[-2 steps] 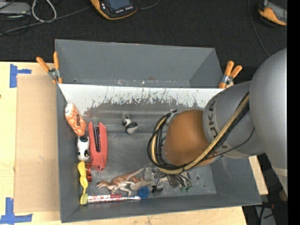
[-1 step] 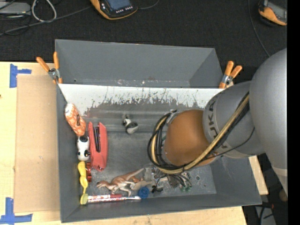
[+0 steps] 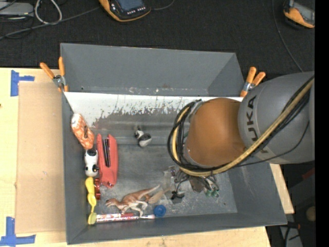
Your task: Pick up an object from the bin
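Along the lower wall of the grey bin [image 3: 149,71], at the lower left of the frame, a thin red-and-white stick [image 3: 122,217] is laid flat, and a small blue round thing [image 3: 160,210] is parked at its right end. Just above them a tan toy dinosaur [image 3: 134,200] is sprawled on its side, tail pointed right. The gripper [image 3: 177,188] is seen low over the floor in the lower middle of the frame, just beside that tail and tucked under the arm's orange cover [image 3: 213,133]. Whether the claw is released or clenched cannot be told.

Left of the dinosaur, a yellow piece [image 3: 91,192] is set against the left wall. Above it a red flat thing [image 3: 108,160], a black-and-white figure [image 3: 91,162] and an orange-and-white patterned thing [image 3: 81,130] are lined up. Farther up, at mid-frame, a small black-and-white lump [image 3: 143,137] is found by itself on the bin floor.
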Robot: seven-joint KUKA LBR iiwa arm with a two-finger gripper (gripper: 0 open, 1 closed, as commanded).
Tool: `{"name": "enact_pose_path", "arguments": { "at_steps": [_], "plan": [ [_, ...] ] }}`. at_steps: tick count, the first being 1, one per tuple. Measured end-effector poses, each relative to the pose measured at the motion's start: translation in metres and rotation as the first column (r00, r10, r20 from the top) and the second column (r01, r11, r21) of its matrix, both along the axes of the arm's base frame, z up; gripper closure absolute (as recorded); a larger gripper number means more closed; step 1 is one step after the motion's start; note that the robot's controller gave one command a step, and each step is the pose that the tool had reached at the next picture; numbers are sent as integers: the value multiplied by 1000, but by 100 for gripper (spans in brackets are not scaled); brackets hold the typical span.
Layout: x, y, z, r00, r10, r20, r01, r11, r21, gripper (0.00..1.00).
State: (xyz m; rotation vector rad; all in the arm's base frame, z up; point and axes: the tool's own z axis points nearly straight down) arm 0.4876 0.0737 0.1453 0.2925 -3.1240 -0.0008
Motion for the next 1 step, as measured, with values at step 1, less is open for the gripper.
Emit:
{"name": "enact_pose_path", "arguments": {
  "at_steps": [1],
  "plan": [
    [-16,-1,86,1000,12,-5,-12,1000,-1,100]
  ]
}}
